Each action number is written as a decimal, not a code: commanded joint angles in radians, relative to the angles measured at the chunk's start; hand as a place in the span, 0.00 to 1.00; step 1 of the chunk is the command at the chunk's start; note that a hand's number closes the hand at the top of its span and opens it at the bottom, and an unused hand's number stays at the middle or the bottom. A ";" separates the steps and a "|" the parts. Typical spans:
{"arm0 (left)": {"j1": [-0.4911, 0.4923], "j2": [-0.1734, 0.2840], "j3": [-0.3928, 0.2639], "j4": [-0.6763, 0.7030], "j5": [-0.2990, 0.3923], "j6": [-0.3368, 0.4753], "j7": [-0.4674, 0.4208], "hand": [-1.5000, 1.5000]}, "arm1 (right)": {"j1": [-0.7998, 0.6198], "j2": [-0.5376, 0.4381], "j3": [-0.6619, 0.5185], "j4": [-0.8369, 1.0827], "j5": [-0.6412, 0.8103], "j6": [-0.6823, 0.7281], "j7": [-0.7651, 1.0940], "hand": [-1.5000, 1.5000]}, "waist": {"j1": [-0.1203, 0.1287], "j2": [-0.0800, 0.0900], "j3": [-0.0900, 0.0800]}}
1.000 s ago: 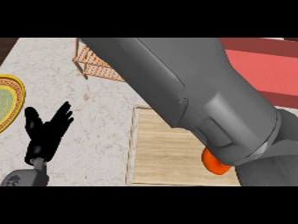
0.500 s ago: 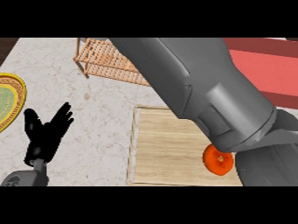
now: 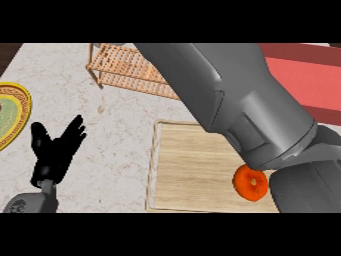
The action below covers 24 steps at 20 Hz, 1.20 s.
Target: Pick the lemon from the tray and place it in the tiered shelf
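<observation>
Over on the wooden tray (image 3: 195, 170), no lemon shows, only an orange fruit (image 3: 250, 183) beside the big grey forearm (image 3: 232, 100), whose robot hand is hidden, while the left robot hand (image 3: 55, 147) rests open, so I'd guess the carry to the shelf (image 3: 129, 70) is underway.

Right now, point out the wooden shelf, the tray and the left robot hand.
wooden shelf (image 3: 132, 70), head view, on its slatted top.
tray (image 3: 191, 170), head view, on its bare wooden floor.
left robot hand (image 3: 53, 150), head view, on the palm.

Black left hand (image 3: 55, 150), smooth grey forearms, bulky panelled grey right arm (image 3: 239, 105)
</observation>
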 commanded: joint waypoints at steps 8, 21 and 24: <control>0.003 0.005 0.014 0.026 0.000 -0.017 -0.008 0.50 | -0.023 0.006 -0.088 0.021 -0.023 -0.171 0.048 0.00 | -0.005 0.001 -0.001; 0.006 0.007 0.023 -0.012 -0.003 -0.001 0.025 0.50 | 0.005 -0.037 -0.288 -0.127 -0.143 -0.430 -0.085 0.00 | -0.010 -0.005 0.000; -0.018 -0.022 0.014 0.005 -0.012 0.025 0.040 0.50 | -0.026 -0.067 -0.276 -0.103 -0.088 -0.517 -0.032 0.00 | -0.027 -0.009 0.000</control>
